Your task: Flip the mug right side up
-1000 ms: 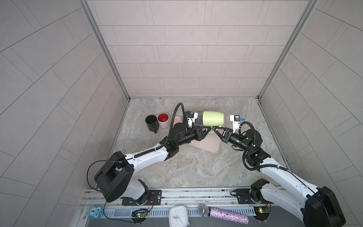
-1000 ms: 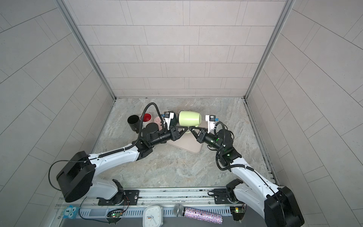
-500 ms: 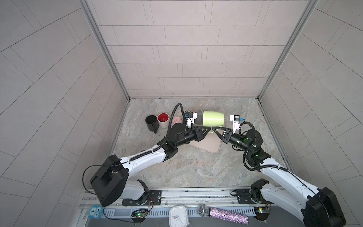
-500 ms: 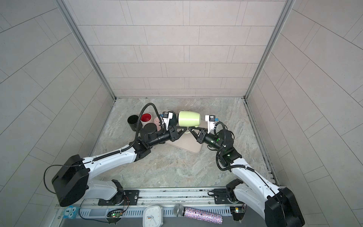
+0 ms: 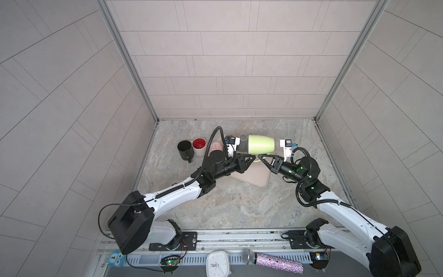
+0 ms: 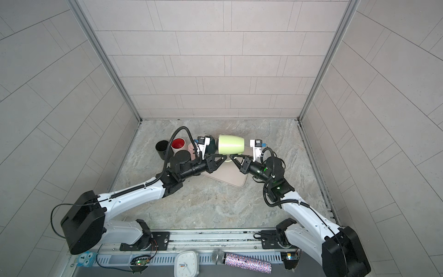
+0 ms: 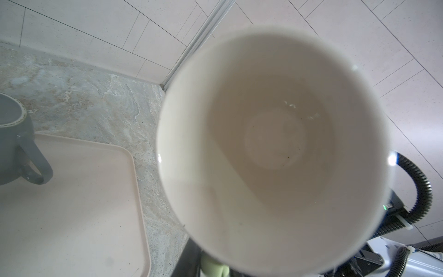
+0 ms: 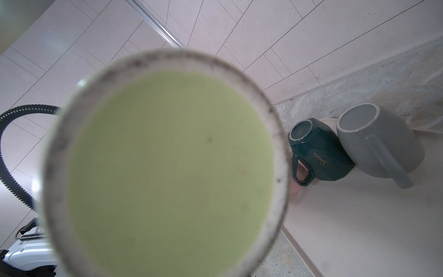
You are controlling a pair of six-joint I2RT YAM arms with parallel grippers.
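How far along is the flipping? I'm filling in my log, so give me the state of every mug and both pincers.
green mug: lifted, on its side, mouth toward the left arm
right pincer: shut on the green mug's handle
left pincer: at that handle; grip unclear
grey mug: upside down on the tray
dark green mug: upside down on the tray
black mug: upright
red-lined mug: upright
pink mug: mostly hidden, cannot tell

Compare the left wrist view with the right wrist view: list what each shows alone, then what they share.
Left wrist only: the green mug seen mouth-on, showing its pale inside. Right wrist only: that mug's green base with a rough ring, and an upside-down dark green mug. Both: the upside-down grey mug on the pink tray, the marbled table, tiled walls.
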